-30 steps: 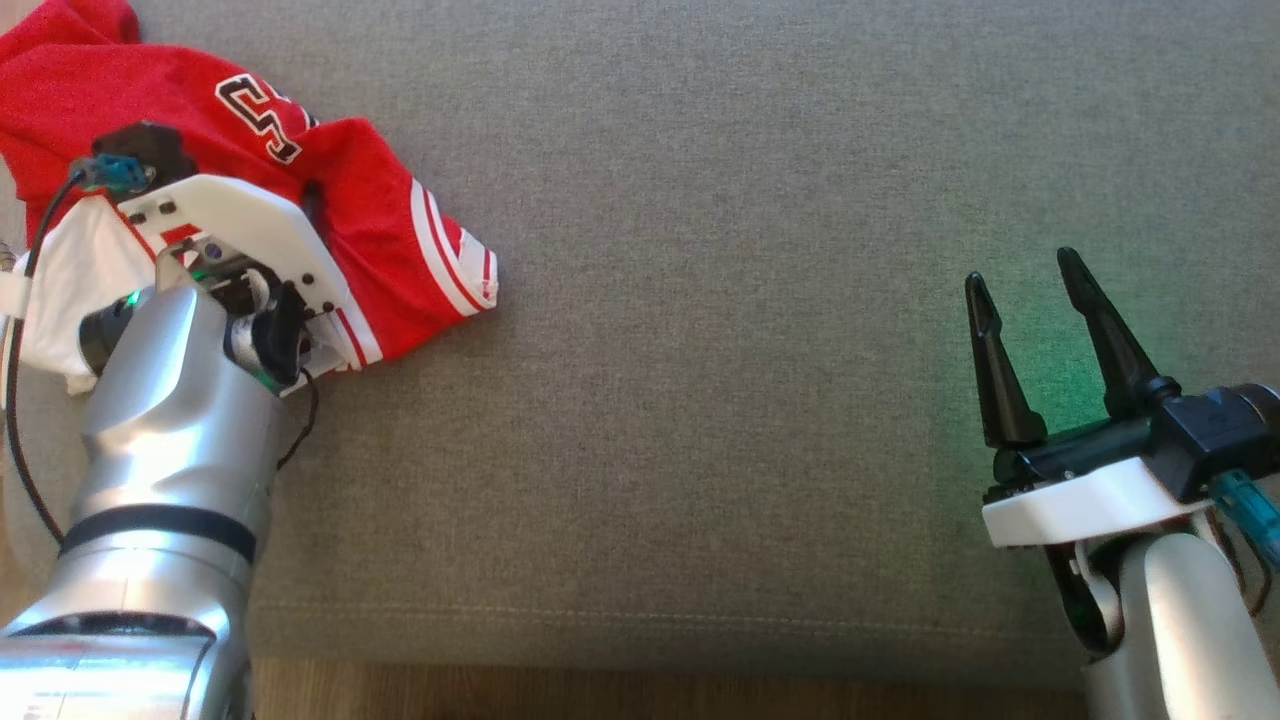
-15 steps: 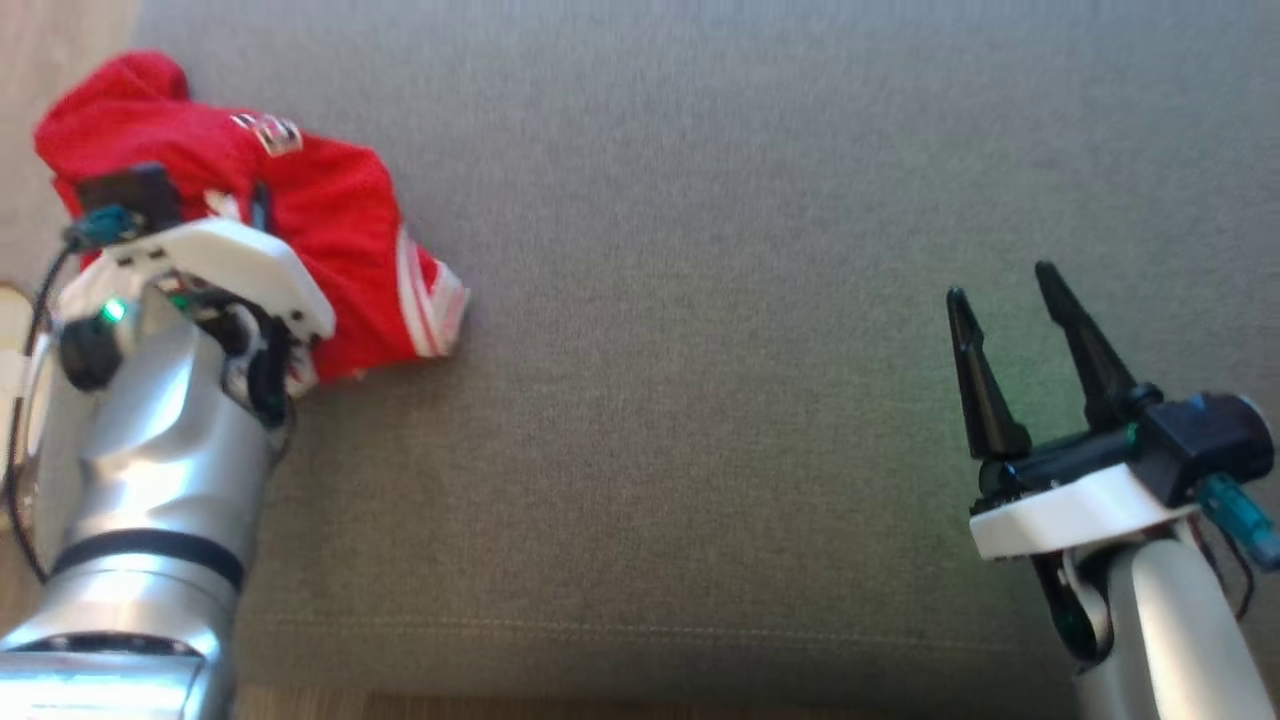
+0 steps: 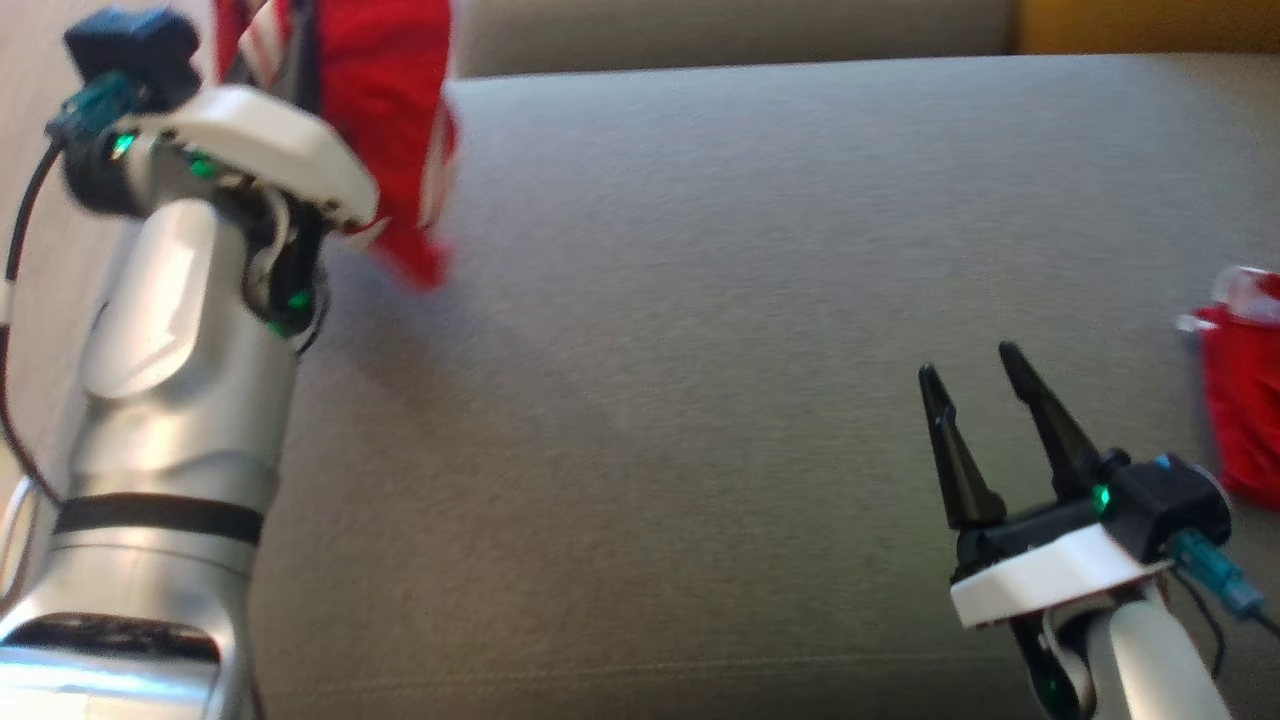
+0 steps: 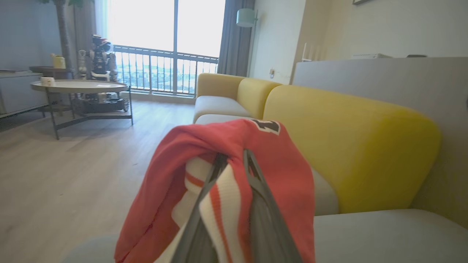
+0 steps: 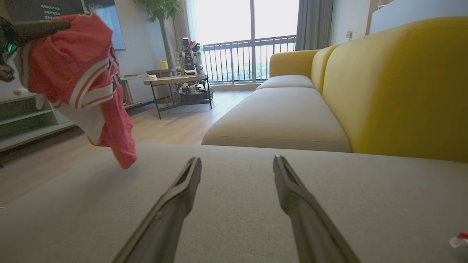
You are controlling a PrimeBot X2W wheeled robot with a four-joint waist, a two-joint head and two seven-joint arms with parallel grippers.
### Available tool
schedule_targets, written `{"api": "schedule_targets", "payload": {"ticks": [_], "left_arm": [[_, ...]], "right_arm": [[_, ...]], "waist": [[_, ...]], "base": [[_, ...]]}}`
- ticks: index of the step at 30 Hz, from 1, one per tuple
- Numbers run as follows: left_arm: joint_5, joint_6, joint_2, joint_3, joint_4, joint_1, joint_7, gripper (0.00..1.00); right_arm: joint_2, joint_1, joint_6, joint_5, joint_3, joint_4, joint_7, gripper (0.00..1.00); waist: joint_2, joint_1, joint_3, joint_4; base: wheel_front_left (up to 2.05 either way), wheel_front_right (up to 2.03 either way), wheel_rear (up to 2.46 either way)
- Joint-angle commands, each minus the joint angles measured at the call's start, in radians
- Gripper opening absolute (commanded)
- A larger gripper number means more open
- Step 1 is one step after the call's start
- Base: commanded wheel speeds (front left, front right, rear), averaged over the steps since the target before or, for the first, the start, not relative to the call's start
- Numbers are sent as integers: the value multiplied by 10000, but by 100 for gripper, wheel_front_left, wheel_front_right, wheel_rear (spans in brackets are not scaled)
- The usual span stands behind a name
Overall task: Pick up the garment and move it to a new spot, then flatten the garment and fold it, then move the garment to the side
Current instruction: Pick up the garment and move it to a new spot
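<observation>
Left hand (image 4: 232,155) pinched nearly closed on red-and-white garment (image 4: 285,171), striped edge between the fingers. Garment hangs in the air over the left end of the grey sofa seat (image 3: 650,350), lowest tip near the cushion. Right hand (image 3: 968,359) spread wide, holding nothing, low over the seat's right part. Another red cloth (image 3: 1245,420) lies at the right edge.

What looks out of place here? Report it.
The red garment hangs crumpled from the shut jaws of the left gripper, over the grey cushion, as a lift would leave it. The odd thing is a second red-and-white piece at the cushion's right edge, cut off by the frame; what it is cannot be told.
</observation>
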Motion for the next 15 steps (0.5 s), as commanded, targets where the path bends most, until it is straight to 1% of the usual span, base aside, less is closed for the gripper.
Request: {"api": "schedule_targets", "payload": {"ticks": [1, 4, 5, 9, 12, 15], "left_arm": [[-163, -61, 174, 194, -834, -393, 170, 0], [-551, -114, -28, 156, -2045, -126, 768, 0], [-775, -125, -150, 79, -2859, 128, 1253, 0], [-930, 0, -337, -285, -4340, 777, 2149, 0], [-920, 195, -454, -604, -4969, 1374, 2552, 0], [-1251, 289, -655, -882, -4942, 2027, 2937, 0]], "right_arm": [[-53, 14, -4, 66, 308, -274, -93, 100], [-53, 135, -4, 103, 410, -274, -93, 100], [-53, 175, -4, 120, 440, -284, -93, 100], [-53, 192, -4, 121, 504, -340, -93, 100], [-53, 172, -4, 155, 535, -365, -93, 100], [-53, 158, -4, 237, 543, -392, -93, 100]], "waist": [[0, 1, -534, -703], [0, 1, -723, -1364], [0, 1, -795, -1840], [0, 1, -763, -2836], [0, 1, -639, -3539], [0, 1, -436, -4077]], "base": [[0, 0, 0], [0, 0, 0], [0, 0, 0], [0, 0, 0], [0, 0, 0], [0, 0, 0]]}}
